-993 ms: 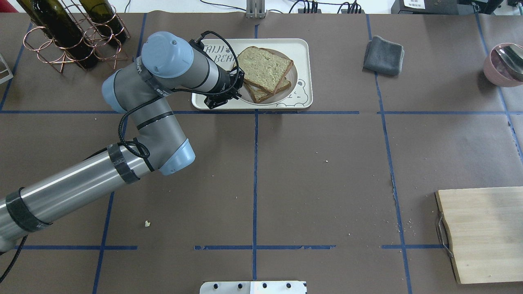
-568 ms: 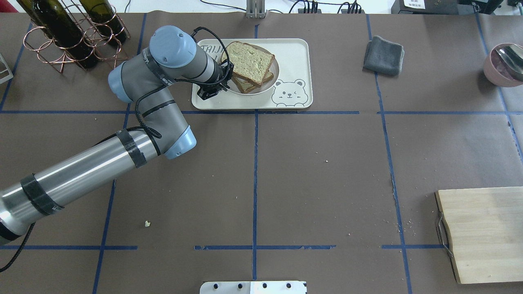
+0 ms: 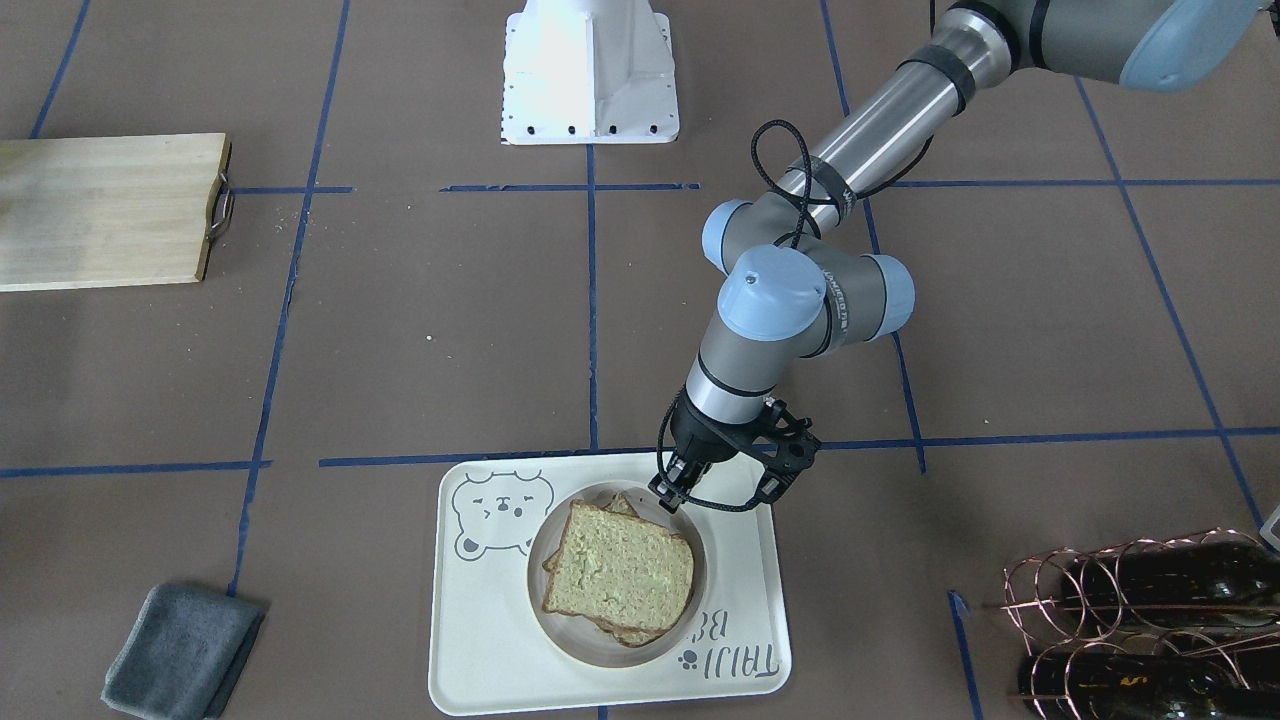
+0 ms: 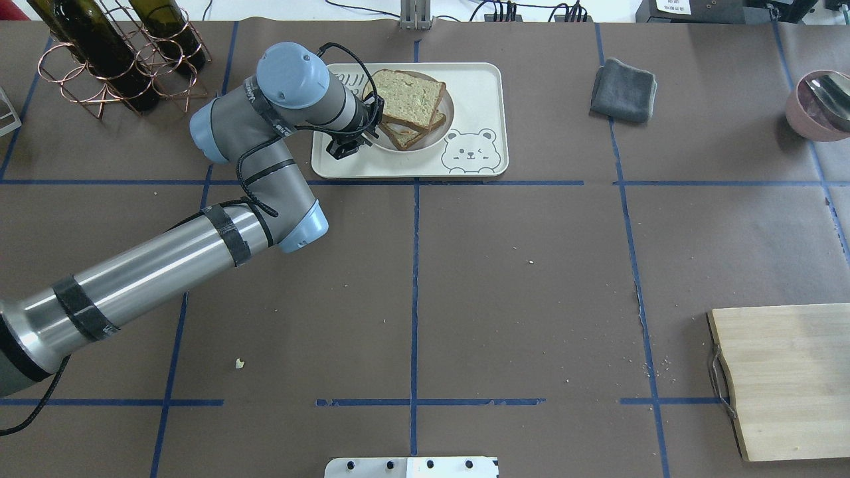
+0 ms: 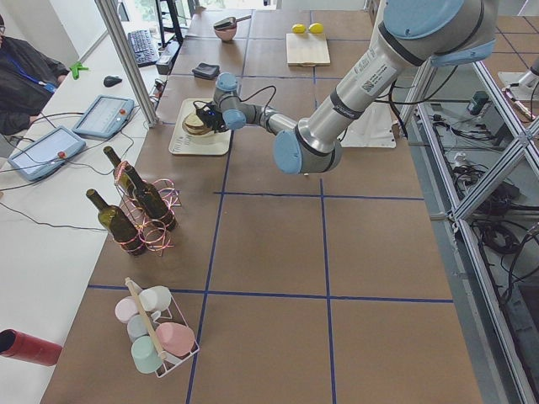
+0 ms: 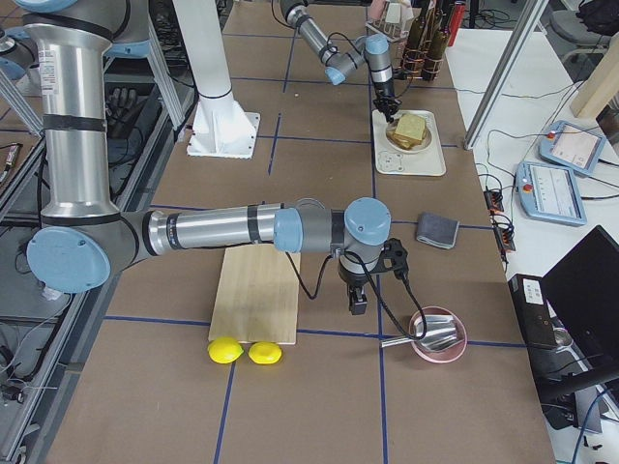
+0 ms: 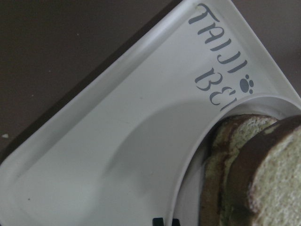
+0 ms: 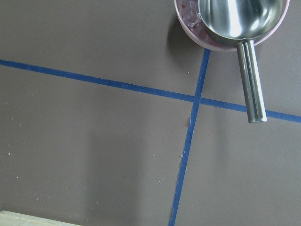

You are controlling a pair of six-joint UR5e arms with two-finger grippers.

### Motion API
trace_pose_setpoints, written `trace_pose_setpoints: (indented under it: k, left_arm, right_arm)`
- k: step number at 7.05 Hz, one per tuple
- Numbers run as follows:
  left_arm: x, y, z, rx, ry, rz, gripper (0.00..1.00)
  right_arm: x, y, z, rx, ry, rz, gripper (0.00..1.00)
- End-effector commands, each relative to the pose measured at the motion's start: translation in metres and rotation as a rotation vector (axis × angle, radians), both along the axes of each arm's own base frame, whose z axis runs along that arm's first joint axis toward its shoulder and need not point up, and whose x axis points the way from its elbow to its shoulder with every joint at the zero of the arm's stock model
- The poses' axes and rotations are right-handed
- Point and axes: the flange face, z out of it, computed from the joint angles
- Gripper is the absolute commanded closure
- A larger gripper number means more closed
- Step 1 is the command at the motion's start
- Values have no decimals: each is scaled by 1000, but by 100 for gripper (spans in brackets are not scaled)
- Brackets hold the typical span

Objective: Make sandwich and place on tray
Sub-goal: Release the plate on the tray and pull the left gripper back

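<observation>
The sandwich (image 4: 405, 99), two tan dark-crusted bread slices, lies on the round white plate (image 4: 426, 141). The plate rests on the middle of the cream tray (image 4: 478, 86) beside its bear drawing. No egg shows between the slices. My left gripper (image 4: 372, 129) is at the plate's left rim, fingers close together on it, as the front view (image 3: 668, 492) shows. In the left wrist view the tray (image 7: 117, 141), the plate rim (image 7: 188, 188) and the sandwich (image 7: 263, 183) fill the frame. My right gripper (image 6: 358, 300) hovers low near the cutting board; it is open.
A wine rack with bottles (image 4: 119, 60) stands just left of my left arm. A grey cloth (image 4: 624, 89) lies right of the tray. A pink bowl with a metal ladle (image 4: 820, 103) sits far right. A wooden cutting board (image 4: 783, 378) lies front right, two lemons (image 6: 242, 351) beside it.
My left gripper has carried the plate with the sandwich leftward and down onto the tray's middle. The bear drawing is now uncovered.
</observation>
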Motion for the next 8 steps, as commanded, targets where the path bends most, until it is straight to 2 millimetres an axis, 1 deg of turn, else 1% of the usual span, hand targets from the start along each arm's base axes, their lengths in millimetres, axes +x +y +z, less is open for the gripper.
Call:
trace_pose_setpoints:
  k: [1, 2, 3, 4, 5, 6, 7, 8]
  left_arm:
    - [-5, 0, -6, 45, -4, 20, 0]
    - [-23, 17, -6, 92, -4, 50, 0]
    - [-52, 46, 10, 204, -34, 136, 0]
    - [-77, 59, 11, 260, -87, 206, 0]
    - [-108, 64, 3, 309, -160, 247, 0]
    - [-147, 86, 2, 451, -254, 346, 0]
    - [-194, 89, 13, 543, -327, 390, 0]
    - [-236, 85, 40, 681, -435, 483, 0]
  right_arm:
    - [0, 0, 1, -1, 1, 0, 0]
    - [0, 0, 2, -2, 1, -1, 0]
    - [0, 0, 2, -2, 1, -1, 0]
    - [0, 1, 4, -5, 1, -2, 0]
    - [2, 2, 5, -7, 3, 1, 0]
    - [4, 6, 11, -18, 11, 3, 0]
    - [7, 8, 16, -27, 14, 9, 0]
    - [15, 10, 19, -34, 14, 27, 0]
